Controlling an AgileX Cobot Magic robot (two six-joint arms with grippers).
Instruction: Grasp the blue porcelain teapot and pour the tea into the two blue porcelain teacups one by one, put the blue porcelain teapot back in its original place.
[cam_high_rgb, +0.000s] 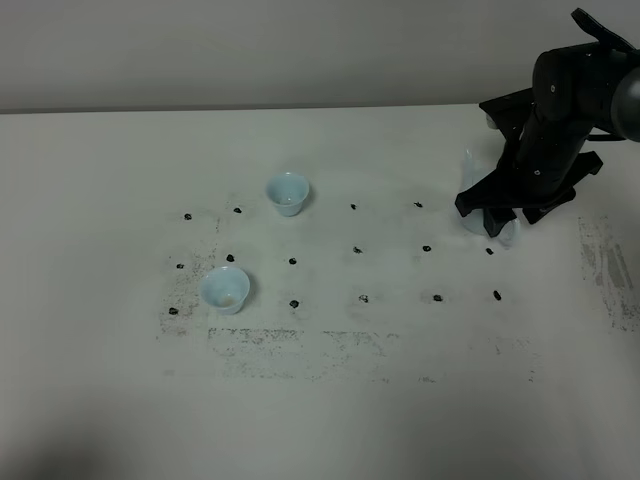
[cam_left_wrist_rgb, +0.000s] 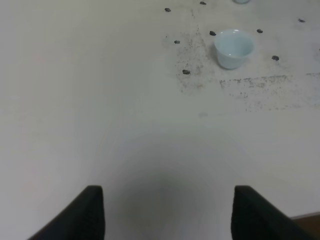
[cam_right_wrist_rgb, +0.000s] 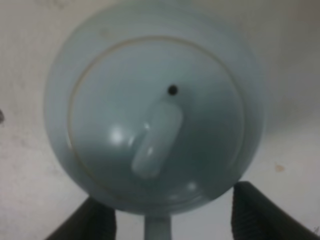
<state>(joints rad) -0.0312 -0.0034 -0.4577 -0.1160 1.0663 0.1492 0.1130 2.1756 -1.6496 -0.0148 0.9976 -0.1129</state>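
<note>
**Right pincer (cam_right_wrist_rgb: 170, 202) released above the blue porcelain teapot (cam_right_wrist_rgb: 155, 110); left pincer (cam_left_wrist_rgb: 168, 192) released over the bare counter (cam_high_rgb: 320, 420).**

The teapot stands upright toward the far right corner of the counter. In the high view it is largely hidden by the right arm (cam_high_rgb: 560, 120) above it. Seen from the right wrist, its lid carries an oblong knob (cam_right_wrist_rgb: 156, 142) and a small vent hole (cam_right_wrist_rgb: 172, 90). A narrow pale blue projection (cam_right_wrist_rgb: 157, 231) of the pot lies between the two dark fingers (cam_right_wrist_rgb: 95, 220), which stand wide on either side and apart from it. The farther teacup (cam_high_rgb: 288, 193) and the nearer teacup (cam_high_rgb: 225, 289), both blue porcelain, stand upright left of the counter's middle, well apart from the teapot, the nearer one closer to the front left corner. Only counter shows between the left pincer's spread fingers. Small dark marks (cam_high_rgb: 360, 250) dot the counter in rows.
</note>
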